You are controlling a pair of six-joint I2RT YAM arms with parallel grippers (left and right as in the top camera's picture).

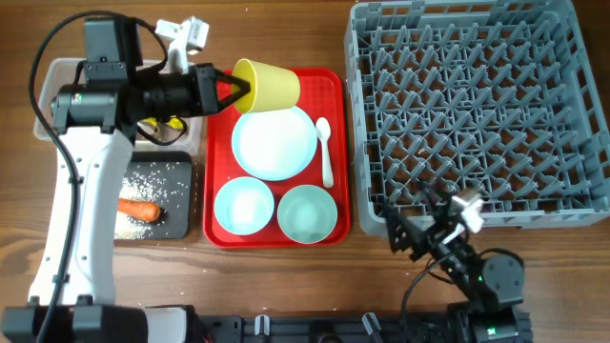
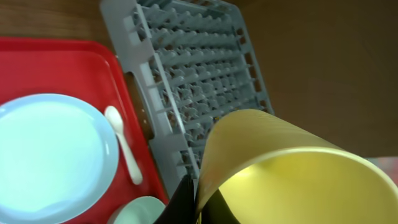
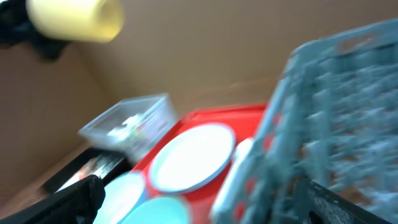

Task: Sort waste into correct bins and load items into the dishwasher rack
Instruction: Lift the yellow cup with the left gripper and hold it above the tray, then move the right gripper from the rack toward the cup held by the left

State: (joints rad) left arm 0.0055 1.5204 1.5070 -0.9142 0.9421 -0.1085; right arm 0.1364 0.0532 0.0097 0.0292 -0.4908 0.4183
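My left gripper (image 1: 238, 90) is shut on the rim of the yellow cup (image 1: 267, 84), which lies on its side in the air over the back of the red tray. In the left wrist view one dark finger (image 2: 180, 205) presses outside the cup (image 2: 292, 168) wall, the other inside. My right gripper (image 1: 419, 233) stands open and empty at the front left corner of the grey dishwasher rack (image 1: 477, 217). On the tray rest the pale blue plate (image 1: 274, 143), white spoon (image 1: 325, 151), light blue bowl (image 1: 244, 206) and pale green bowl (image 1: 306, 212).
The red tray (image 1: 335, 86) lies between the rack and the bins. The black tray (image 1: 181, 224) at front left holds an orange carrot (image 1: 139, 209) and rice grains (image 1: 148, 178). The clear tub (image 1: 52, 76) behind it is mostly covered by my left arm.
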